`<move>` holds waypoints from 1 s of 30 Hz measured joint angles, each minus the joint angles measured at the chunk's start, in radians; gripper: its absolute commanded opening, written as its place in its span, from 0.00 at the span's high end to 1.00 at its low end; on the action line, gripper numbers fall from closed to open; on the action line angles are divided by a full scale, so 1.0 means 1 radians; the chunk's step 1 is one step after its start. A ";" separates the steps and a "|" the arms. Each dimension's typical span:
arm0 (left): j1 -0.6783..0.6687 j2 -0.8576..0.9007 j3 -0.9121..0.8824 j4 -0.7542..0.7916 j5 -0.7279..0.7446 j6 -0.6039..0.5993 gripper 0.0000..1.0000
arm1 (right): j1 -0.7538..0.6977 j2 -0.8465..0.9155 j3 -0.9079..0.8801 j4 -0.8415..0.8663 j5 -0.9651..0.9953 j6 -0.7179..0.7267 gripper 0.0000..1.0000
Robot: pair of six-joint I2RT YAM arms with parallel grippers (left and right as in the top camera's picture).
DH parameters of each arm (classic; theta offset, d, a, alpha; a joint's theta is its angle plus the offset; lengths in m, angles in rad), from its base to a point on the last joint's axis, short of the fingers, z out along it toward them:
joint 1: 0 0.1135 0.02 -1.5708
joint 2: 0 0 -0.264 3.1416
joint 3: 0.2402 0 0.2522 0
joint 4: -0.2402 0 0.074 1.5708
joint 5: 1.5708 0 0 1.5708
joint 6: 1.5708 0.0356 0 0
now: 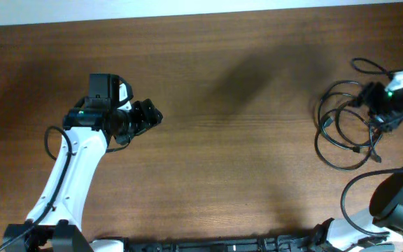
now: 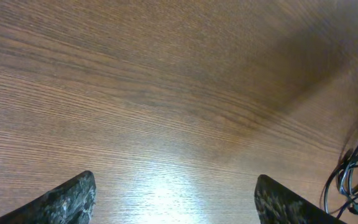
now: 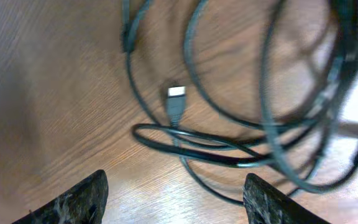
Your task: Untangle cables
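The cables (image 1: 345,129) lie as a loose tangle of thin black loops on the wooden table (image 1: 243,140) at the far right. My right gripper (image 1: 369,98) hovers over the top of the tangle, open and empty. In the right wrist view (image 3: 176,202) the loops (image 3: 229,149) and a small silver-tipped plug (image 3: 176,99) lie just beyond the fingertips. My left gripper (image 1: 152,115) is open and empty over bare wood at the left, far from the tangle. In the left wrist view (image 2: 176,202) part of the tangle (image 2: 356,180) shows at the right edge.
A loop (image 1: 369,68) of my right gripper's own wire shows at the far right near the table's back edge. The arms' own thicker black wires (image 1: 359,199) curve near the front right base. The table's front edge carries the arm mounts (image 1: 208,245).
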 measured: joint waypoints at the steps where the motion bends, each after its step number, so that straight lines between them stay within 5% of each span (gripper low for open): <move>1: 0.000 0.000 0.000 0.005 0.000 0.000 0.18 | 0.028 0.000 0.000 0.011 -0.003 -0.007 0.30; 6: 0.000 0.000 0.000 0.066 0.000 0.058 0.18 | 0.215 0.000 0.000 0.101 -0.090 -0.055 0.28; 11: -0.062 0.000 0.000 0.157 -0.035 0.246 0.01 | 0.526 0.000 0.000 0.171 -0.121 -0.179 0.25; 15: -0.127 0.000 0.000 0.116 -0.210 0.319 0.01 | 0.687 0.000 0.000 0.106 0.085 -0.191 0.25; 23: -0.126 0.000 0.000 -0.123 -0.284 0.333 0.01 | 0.684 -0.050 0.000 -0.039 0.233 -0.076 0.25; 30: -0.126 -0.194 -0.095 -0.145 -0.290 0.333 0.01 | 0.684 -0.415 -0.208 0.153 0.250 -0.066 0.15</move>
